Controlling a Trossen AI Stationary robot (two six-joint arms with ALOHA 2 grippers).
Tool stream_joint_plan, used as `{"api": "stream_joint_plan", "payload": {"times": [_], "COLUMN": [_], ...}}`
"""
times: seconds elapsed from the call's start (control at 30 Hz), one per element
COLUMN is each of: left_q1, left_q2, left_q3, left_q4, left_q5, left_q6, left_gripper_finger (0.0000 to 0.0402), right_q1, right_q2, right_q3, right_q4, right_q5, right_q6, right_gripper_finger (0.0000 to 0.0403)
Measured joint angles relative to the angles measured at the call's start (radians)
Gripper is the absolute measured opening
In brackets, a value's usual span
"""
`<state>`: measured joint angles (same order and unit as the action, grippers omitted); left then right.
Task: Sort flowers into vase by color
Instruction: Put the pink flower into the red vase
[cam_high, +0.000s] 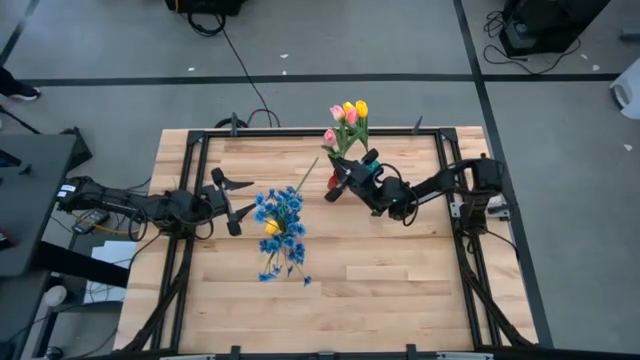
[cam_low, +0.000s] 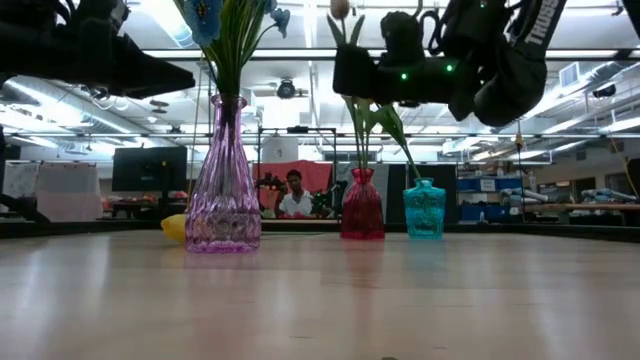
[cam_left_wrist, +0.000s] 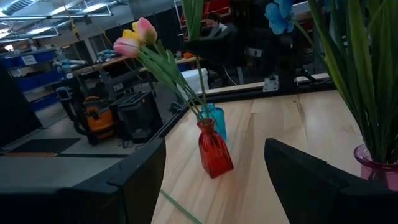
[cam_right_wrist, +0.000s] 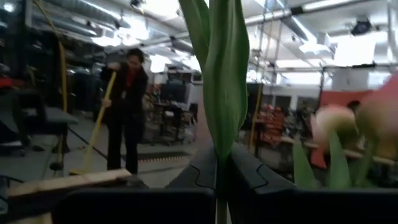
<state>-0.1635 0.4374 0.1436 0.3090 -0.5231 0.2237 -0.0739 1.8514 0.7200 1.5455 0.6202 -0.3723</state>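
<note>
Purple vase (cam_low: 223, 180) holds blue sprigs (cam_high: 280, 215); red vase (cam_low: 362, 205) at 1 o'clock holds tulips (cam_high: 348, 118). Right gripper (cam_high: 342, 180) clamps a tulip stem (cam_right_wrist: 222, 93); left gripper (cam_high: 237, 200) gapes.

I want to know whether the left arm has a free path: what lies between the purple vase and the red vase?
In the high view, a loose flower stem lies on the table between the purple vase and the red vase; nothing else shows there.

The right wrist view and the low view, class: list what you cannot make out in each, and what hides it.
- Right wrist view: the blossom of the stem that the shut right hand pinches is cut off by the top edge.
- Low view: the purple vase hides most of a yellow flower lying behind it.
- Low view: the blue sprigs are cropped at the top edge.
</note>
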Motion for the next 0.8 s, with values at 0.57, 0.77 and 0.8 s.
{"api": "stream_joint_plan", "payload": {"times": [0.57, 0.77, 0.8], "left_q1": [0.0, 0.0, 0.0], "left_q2": [0.0, 0.0, 0.0], "left_q3": [0.0, 0.0, 0.0], "left_q4": [-0.008, -0.008, -0.008], "left_q5": [0.0, 0.0, 0.0], "left_q6": [-0.008, -0.01, -0.01], "left_gripper_finger": [0.028, 0.028, 0.028], "right_q1": [0.058, 0.063, 0.07], "right_q2": [0.02, 0.02, 0.02], "right_q3": [-0.072, -0.074, -0.074], "right_q4": [-0.051, -0.148, -0.151], "right_q5": [0.303, 0.306, 0.316], "right_q6": [0.045, 0.116, 0.116], "right_gripper_finger": [0.0041, 0.0088, 0.0099]}}
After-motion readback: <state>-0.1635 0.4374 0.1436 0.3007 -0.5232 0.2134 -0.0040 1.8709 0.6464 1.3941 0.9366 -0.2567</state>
